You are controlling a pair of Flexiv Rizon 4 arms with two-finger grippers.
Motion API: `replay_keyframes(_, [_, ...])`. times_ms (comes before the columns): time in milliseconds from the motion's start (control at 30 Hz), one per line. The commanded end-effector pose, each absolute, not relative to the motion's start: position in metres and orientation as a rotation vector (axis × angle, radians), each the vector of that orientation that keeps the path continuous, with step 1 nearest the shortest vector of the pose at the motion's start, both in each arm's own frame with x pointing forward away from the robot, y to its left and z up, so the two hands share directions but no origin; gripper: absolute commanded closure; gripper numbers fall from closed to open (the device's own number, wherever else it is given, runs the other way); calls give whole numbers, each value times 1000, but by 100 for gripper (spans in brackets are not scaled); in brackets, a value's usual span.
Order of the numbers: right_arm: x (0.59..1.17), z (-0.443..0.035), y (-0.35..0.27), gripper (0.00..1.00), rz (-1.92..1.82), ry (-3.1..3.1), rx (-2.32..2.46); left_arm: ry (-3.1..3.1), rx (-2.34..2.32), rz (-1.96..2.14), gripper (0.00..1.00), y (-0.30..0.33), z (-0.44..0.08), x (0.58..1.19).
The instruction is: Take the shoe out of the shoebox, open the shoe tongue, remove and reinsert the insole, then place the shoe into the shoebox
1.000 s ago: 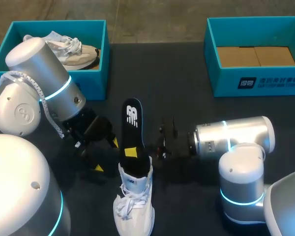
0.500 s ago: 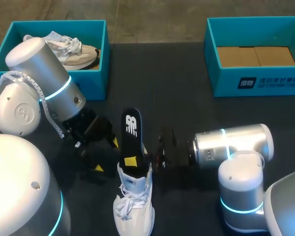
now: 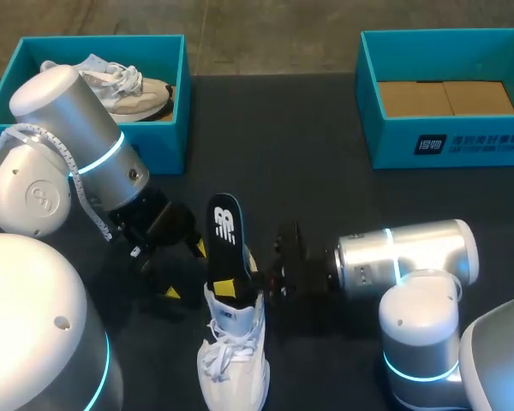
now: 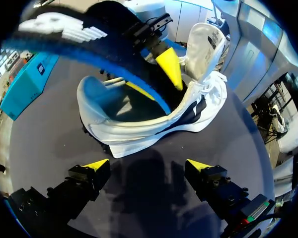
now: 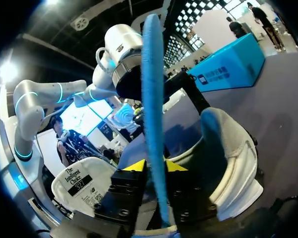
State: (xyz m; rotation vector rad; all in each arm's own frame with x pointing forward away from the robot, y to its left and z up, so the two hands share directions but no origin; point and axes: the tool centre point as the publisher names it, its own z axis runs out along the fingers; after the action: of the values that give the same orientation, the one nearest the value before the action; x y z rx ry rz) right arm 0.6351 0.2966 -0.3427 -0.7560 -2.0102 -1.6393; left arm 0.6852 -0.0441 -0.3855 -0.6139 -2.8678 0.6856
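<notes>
Right gripper (image 5: 154, 165) is pinching the black insole (image 3: 224, 228) sticking out of the white sneaker (image 3: 233, 368). Left gripper (image 4: 146, 165) is hovering open and empty beside the heel, teal shoeboxes (image 3: 394, 145) sitting well behind.

Setting: a robotics laboratory test station. Indicators:
- Two silver-white industrial arms, the left arm (image 3: 68, 145) and the right arm (image 3: 411, 253), carry cyan-lit joint rings and work over one dark matte counter (image 3: 308, 171).
- Work pieces are staged as a fixed set-up. A white shoe (image 3: 233, 351) with a dark insole (image 3: 225, 231) lies between the arms.
- Two open teal shoeboxes stand at the far edge. The left shoebox (image 3: 167, 137) holds a second shoe (image 3: 128, 86); the right shoebox (image 3: 445, 141) holds a cardboard insert (image 3: 445, 97).
</notes>
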Motion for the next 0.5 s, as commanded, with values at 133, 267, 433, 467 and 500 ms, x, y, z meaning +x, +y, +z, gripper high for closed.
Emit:
replay_keyframes(133, [640,-333,298,69,-1647,-2025,-741,-2869,-615,686,0,-44,-385,684])
replay_keyframes(267, [644,-330,297,69,-1660,-2031,-732,-2869,-615,686,0,-44,-385,684])
replay_keyframes(433, [653,-325,296,73,-1684,-2032,-728,-2869,-615,686,0,-44,-385,684])
replay_keyframes(467, [654,-325,296,74,-1687,-2032,-728,-2869,-615,686,0,-44,-385,684])
replay_keyframes(500, [655,-324,295,75,-1694,-2032,-730,-2869,-615,686,0,-44,-385,684])
